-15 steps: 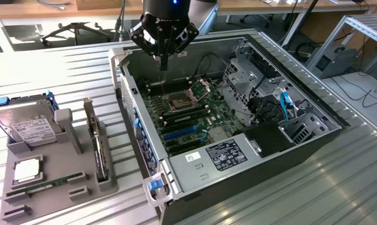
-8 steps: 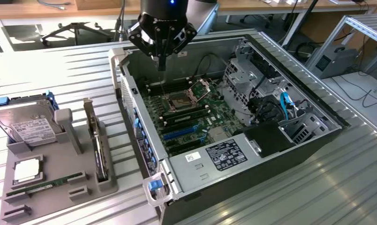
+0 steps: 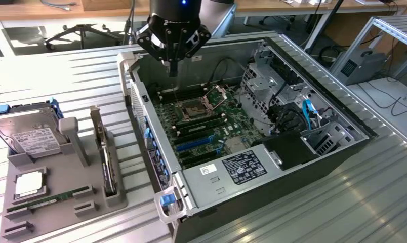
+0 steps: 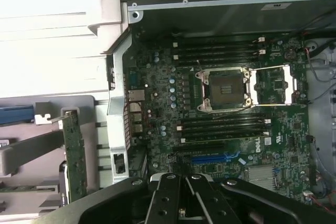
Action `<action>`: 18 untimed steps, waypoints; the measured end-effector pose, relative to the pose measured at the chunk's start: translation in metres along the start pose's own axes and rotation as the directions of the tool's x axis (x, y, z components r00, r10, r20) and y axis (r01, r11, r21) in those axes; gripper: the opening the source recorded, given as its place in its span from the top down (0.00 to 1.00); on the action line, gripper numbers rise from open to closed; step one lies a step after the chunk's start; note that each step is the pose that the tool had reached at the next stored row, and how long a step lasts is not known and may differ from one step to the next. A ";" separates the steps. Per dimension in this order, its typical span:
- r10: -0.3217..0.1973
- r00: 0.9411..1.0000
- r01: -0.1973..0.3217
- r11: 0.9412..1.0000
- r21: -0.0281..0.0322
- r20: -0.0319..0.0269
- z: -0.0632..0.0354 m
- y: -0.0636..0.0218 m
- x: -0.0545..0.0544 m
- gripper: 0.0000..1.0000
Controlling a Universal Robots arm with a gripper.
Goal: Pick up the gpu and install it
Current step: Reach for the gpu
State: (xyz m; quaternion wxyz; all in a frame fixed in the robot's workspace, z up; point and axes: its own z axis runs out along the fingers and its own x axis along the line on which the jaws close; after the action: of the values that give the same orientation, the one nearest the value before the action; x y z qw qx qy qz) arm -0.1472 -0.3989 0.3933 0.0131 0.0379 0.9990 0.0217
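Observation:
The gpu (image 3: 106,159) stands on edge in a slot of the grey holder (image 3: 68,167), at the exterior view's left of the open computer case (image 3: 257,167). Its silver bracket is at the far end. In the wrist view the gpu (image 4: 74,156) shows as a thin green-faced card beside the case wall. My gripper (image 3: 173,68) hangs over the far end of the case, above the motherboard (image 3: 203,126), with its fingers shut and nothing between them. It is well apart from the gpu. The gripper (image 4: 181,203) looks down on the memory slots beside the processor socket.
The holder also carries a silver hard drive (image 3: 29,132), a processor chip (image 3: 29,183) and a green memory stick (image 3: 48,200). Inside the case are the open processor socket (image 4: 223,90), memory slots, cables and a drive cage (image 3: 271,86). The case stands on a ribbed metal table (image 3: 338,202).

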 end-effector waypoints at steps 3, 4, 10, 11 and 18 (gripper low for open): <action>0.000 1.000 0.000 1.000 0.000 0.000 0.0000 -0.0001 0.001 0.89; 0.000 1.000 0.000 1.000 0.000 0.000 0.0000 -0.0001 0.002 0.89; 0.000 1.000 0.000 1.000 0.000 0.000 -0.0001 -0.0003 0.004 0.89; 0.000 1.000 0.000 1.000 0.000 0.000 -0.0001 -0.0003 0.005 0.89; 0.000 1.000 0.000 1.000 0.000 0.000 -0.0002 -0.0005 0.007 0.89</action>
State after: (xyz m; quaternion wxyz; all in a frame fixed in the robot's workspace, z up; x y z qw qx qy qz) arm -0.1544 -0.3989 0.3933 0.0131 0.0379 0.9990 0.0217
